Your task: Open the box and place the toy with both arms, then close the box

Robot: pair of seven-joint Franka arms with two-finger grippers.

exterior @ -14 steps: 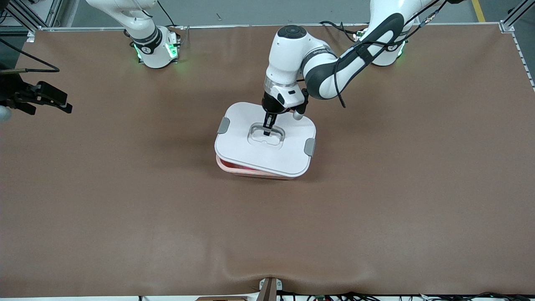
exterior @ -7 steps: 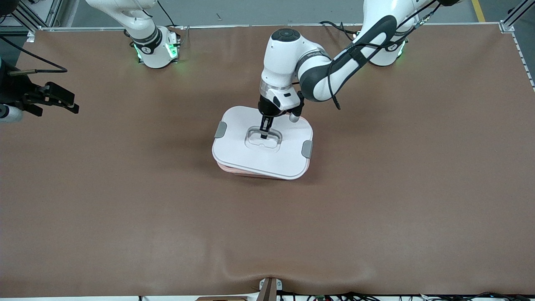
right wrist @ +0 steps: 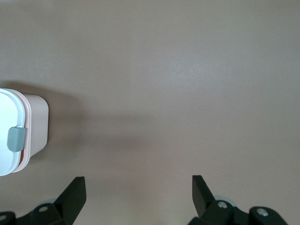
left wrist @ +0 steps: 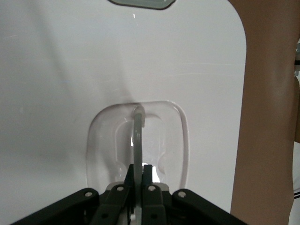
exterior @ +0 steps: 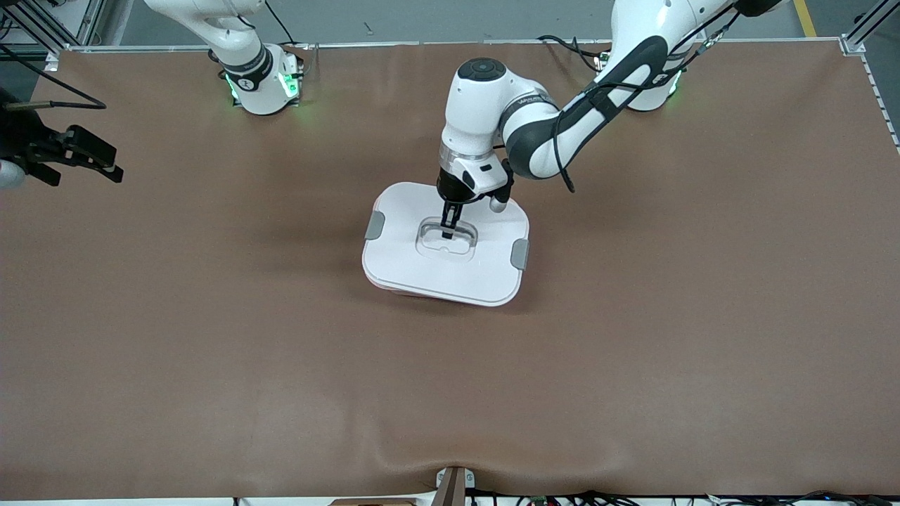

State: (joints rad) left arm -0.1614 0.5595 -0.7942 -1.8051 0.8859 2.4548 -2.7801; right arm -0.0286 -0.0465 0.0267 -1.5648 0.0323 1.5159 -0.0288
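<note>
The box [exterior: 446, 244] stands mid-table. Its white lid [exterior: 422, 274] lies almost squarely on the pink tub [right wrist: 35, 124], of which only a thin rim shows under the lid's near edge in the front view. The left gripper [exterior: 448, 226] points down at a slant and is shut on the lid's clear handle [left wrist: 138, 136]; the thin bar sits pinched between its fingertips [left wrist: 138, 171]. Grey clips [exterior: 375, 225] [exterior: 519, 254] sit at the lid's two ends. The right gripper [exterior: 112, 165] hangs open and holds nothing [right wrist: 138, 192] over bare table at the right arm's end. The toy is hidden.
A brown mat [exterior: 633, 316] covers the table, with a raised wrinkle at its near edge [exterior: 450, 460] by a small bracket [exterior: 453, 485]. Both arm bases [exterior: 264, 88] [exterior: 650, 91] stand along the edge farthest from the front camera.
The left gripper has lowered the lid: its near edge was raised off the pink tub and now rests almost flush on it. The right gripper shifted slightly at the right arm's end.
</note>
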